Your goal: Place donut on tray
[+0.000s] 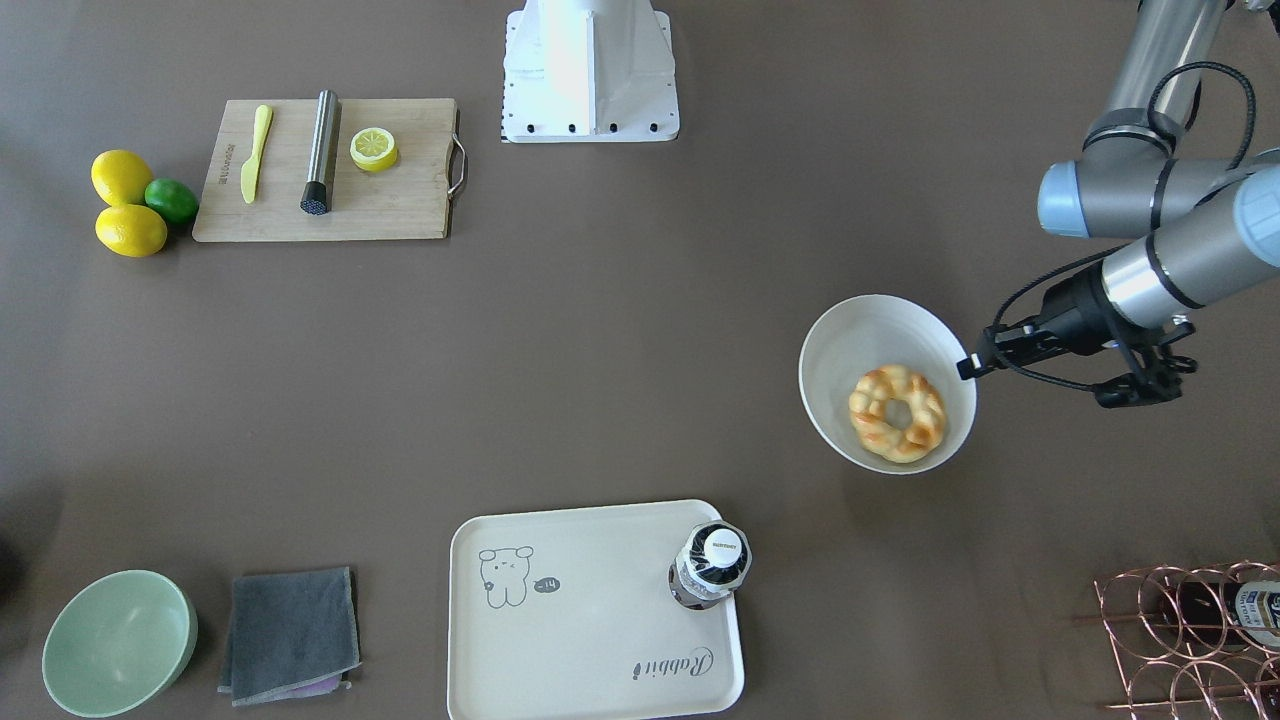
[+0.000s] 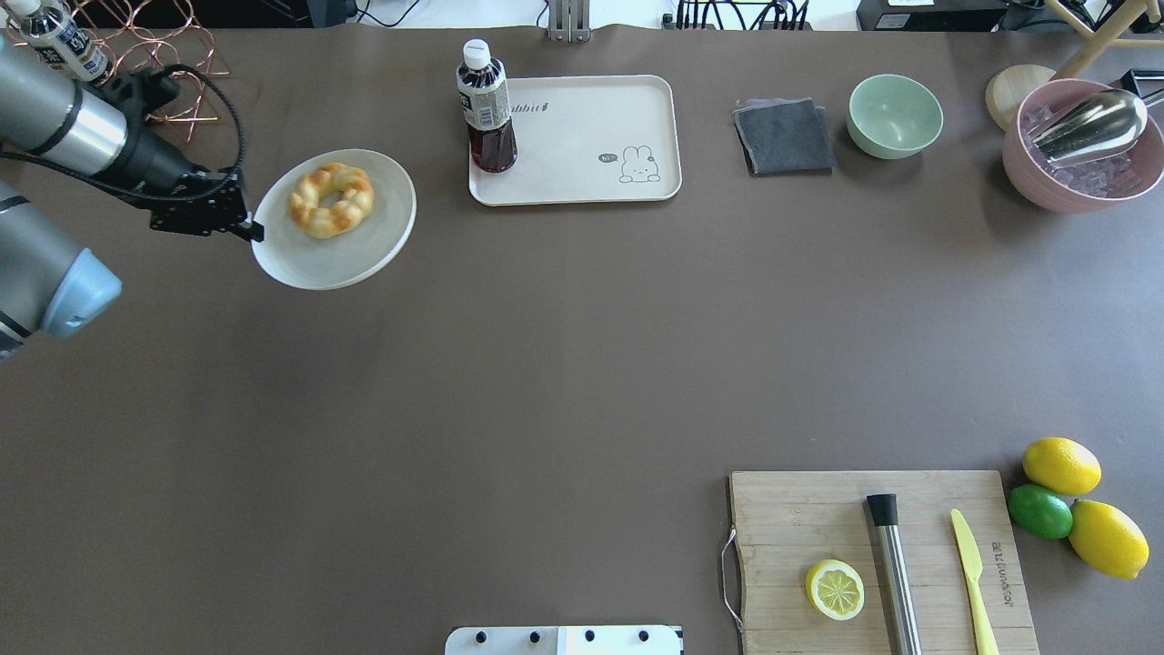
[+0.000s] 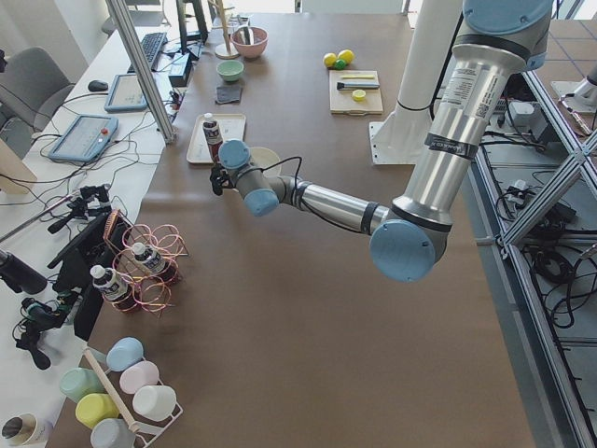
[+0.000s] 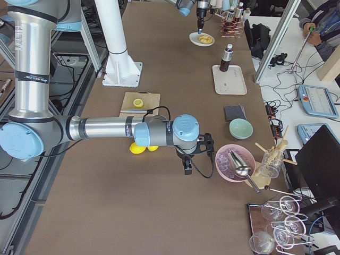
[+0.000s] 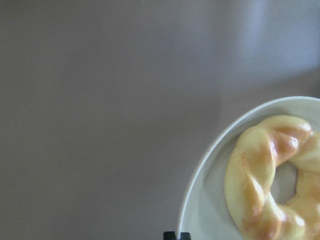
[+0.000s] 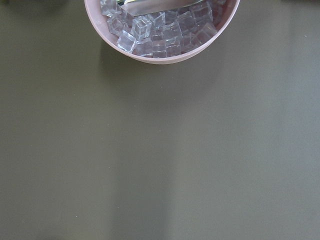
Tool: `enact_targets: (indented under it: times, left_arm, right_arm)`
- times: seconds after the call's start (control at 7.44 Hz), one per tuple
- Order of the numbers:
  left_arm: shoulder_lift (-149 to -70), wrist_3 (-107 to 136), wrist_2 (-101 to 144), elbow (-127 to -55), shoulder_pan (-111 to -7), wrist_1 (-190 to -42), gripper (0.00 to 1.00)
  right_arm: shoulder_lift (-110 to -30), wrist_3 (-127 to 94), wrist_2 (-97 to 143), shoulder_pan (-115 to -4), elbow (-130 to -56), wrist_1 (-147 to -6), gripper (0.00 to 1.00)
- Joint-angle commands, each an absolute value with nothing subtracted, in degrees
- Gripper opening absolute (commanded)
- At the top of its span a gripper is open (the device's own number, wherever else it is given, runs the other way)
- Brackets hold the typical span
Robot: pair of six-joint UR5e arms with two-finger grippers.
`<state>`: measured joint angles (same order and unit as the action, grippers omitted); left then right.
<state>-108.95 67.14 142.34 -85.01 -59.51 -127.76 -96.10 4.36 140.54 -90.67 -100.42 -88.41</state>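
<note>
- Overhead exterior view: the brown counter (image 2: 546, 364) fills the frame, and the left arm (image 2: 55, 127) reaches in from the upper left edge.
- The cream tray (image 2: 582, 136) lies flat at top centre, with its rabbit drawing in its lower right corner. A bottle (image 2: 486, 109) of dark drink stands upright on its left end.
- The white bowl (image 2: 318, 264) sits at upper left, to the left of the tray and well apart from it.
- The donut (image 2: 331, 199) lies inside that bowl, toward its upper part (so it is off the tray).
- The left hand (image 2: 247, 227) is at the bowl's left rim, clear of the donut, its fingertips drawn together with no gap showing. The left wrist view has a dark tip right at the rim's edge, but I cannot tell whether it pinches the rim.
- The right hand (image 4: 187, 166) appears only in the exterior right view, low centre, near a pink bowl (image 6: 165, 57) of ice cubes. It is fully open.
</note>
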Motion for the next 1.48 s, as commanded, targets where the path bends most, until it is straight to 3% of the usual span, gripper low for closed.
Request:
enact_targets:
  times: [0.0, 0.81, 1.34]
  left_arm:
    - [-117.39, 79.16, 134.41, -91.65, -49.35, -117.73, 0.00]
    - [-133.39, 90.26, 121.83, -93.51, -38.24, -104.45, 0.00]
    - [-137.89, 93.94, 117.34, -93.43, -35.25, -100.64, 0.00]
  right_arm:
    - [-95.89, 2.11, 140.45, -90.44, -100.37, -88.33, 1.00]
    - [-81.75, -30.27, 140.27, -75.53, -103.79, -88.24, 1.00]
    - [-77.01, -54.42, 136.43, -61.57, -109.78, -82.06, 0.99]
